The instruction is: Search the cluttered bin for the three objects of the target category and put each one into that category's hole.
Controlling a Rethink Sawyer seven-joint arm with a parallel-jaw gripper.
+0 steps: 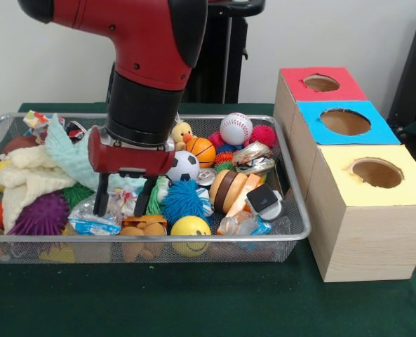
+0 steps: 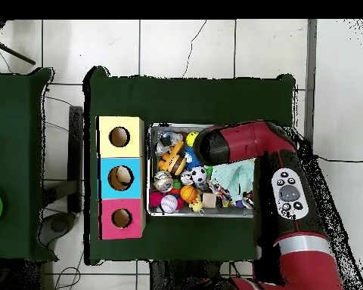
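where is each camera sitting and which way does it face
Front view: sits across the table facing the robot, looking at the wire mesh bin and the three boxes; the red arm comes down from the top and its end effector hangs open over a plastic bottle in the clutter.
Overhead view: sits above, looking straight down, robot base at the bottom; the arm reaches up and left over the bin.
Shared: the bin, the arm, and the yellow box, blue box and red box.

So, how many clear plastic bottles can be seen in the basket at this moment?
2. One bottle lies near the front rim, just below the open gripper. The other bottle lies at the front right corner of the wire basket, beside the yellow ball. More may be hidden under the clutter.
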